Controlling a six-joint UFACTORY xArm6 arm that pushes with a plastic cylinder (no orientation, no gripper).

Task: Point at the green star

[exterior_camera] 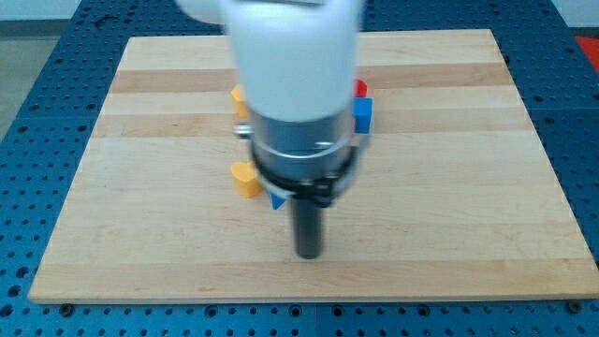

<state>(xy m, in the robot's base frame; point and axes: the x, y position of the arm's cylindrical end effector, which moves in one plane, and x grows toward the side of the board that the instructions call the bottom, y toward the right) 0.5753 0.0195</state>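
— Below the yellow block (pixel 245 178) my tip (pixel 308 254) rests on the bench (pixel 468 187) — no hand here.
— Green star?
— Not visible (arm (pixel 295 84) hides the middle).

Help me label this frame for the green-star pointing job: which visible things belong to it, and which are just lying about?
Belongs to the job:
- my tip, just below the blocks
- green star: not visible, perhaps hidden behind the arm

Just lying about:
- yellow block
- blue block
- red block
- second yellow block
- blue sliver
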